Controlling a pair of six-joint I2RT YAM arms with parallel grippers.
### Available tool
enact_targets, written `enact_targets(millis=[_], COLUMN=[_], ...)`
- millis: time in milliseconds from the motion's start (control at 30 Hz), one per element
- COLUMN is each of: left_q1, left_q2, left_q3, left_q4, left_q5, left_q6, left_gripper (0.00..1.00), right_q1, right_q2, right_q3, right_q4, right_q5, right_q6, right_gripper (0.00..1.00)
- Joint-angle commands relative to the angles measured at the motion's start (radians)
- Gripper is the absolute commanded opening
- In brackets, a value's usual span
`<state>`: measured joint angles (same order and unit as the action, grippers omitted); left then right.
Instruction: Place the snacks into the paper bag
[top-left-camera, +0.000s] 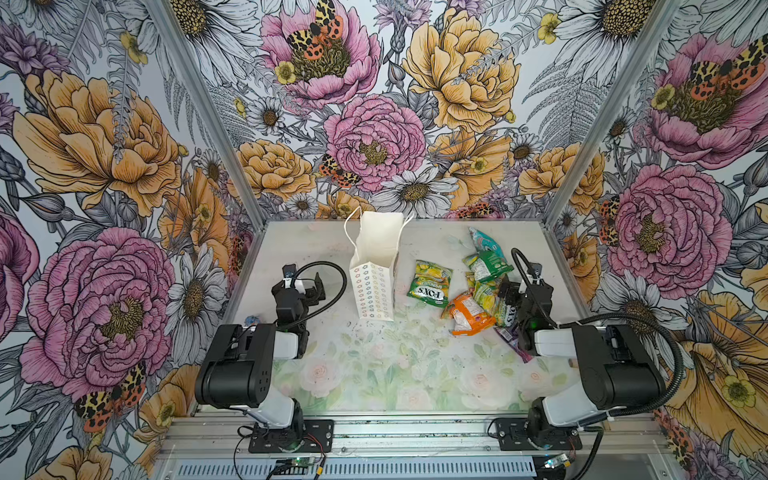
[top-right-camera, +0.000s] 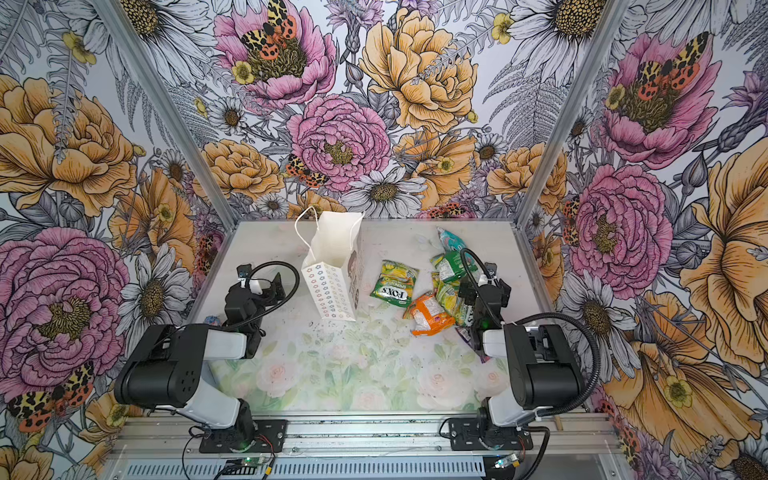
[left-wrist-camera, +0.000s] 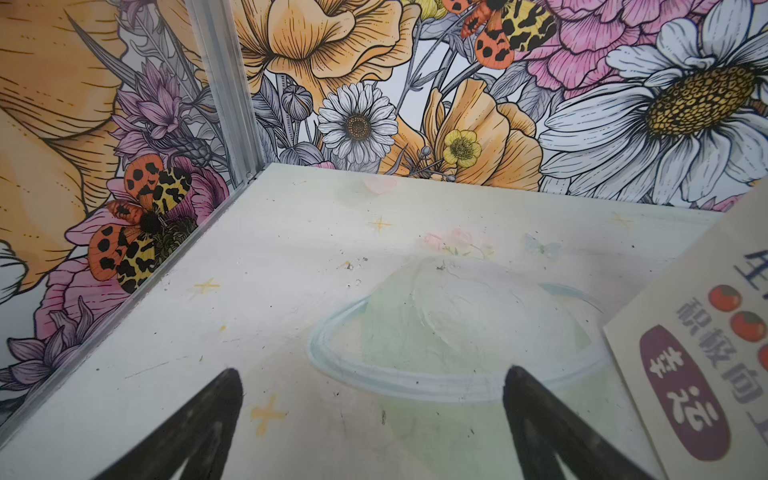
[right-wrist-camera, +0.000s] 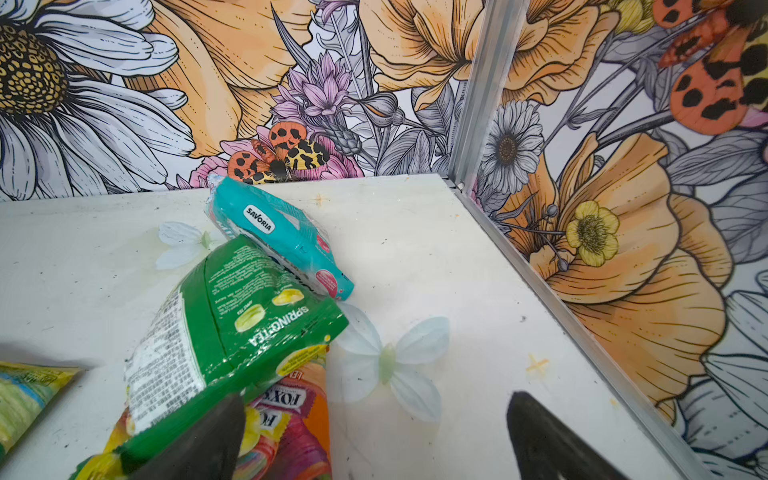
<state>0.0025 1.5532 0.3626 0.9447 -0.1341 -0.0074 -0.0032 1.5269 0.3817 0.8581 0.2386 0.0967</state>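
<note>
On the pale flower-printed tabletop (top-left-camera: 374, 374), the tall white paper gift bag (top-left-camera: 376, 270) with coloured flower outlines stands upright, mouth open. The glossy snack packets (top-left-camera: 478, 291), green, orange, teal and purple, lie heaped to its right, outside it. Beside the bag the left gripper (left-wrist-camera: 372, 370) is spread wide and empty. At the heap the right gripper (right-wrist-camera: 374, 395) is likewise spread and empty.

Bright, even light all over, so shadows on the tabletop (top-left-camera: 395, 365) are soft and faint. The glossy snack packets (right-wrist-camera: 232, 332) catch bits of white glare. Wrist views warp at the edges, and the close-up black fingers (right-wrist-camera: 199, 444) look blurry.
</note>
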Motion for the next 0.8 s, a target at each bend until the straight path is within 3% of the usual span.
enact_targets(millis=[0, 767], left_q1=[0.004, -0.027], left_q2=[-0.002, -0.001], left_q3=[0.016, 0.006], left_q4=[-0.003, 0.016], left_q5=[0.023, -0.021], left_q6=[0.008, 0.035], left_gripper=[0.99, 0.99], right_q1=[0.003, 0.003], right_q2=[0.007, 0.008], right_q3=[-0.004, -0.003], right_q4=[0.035, 0.035], right_q5=[-0.003, -0.003], right_q6=[0.012, 0.012], right_gripper=[1.0, 1.0])
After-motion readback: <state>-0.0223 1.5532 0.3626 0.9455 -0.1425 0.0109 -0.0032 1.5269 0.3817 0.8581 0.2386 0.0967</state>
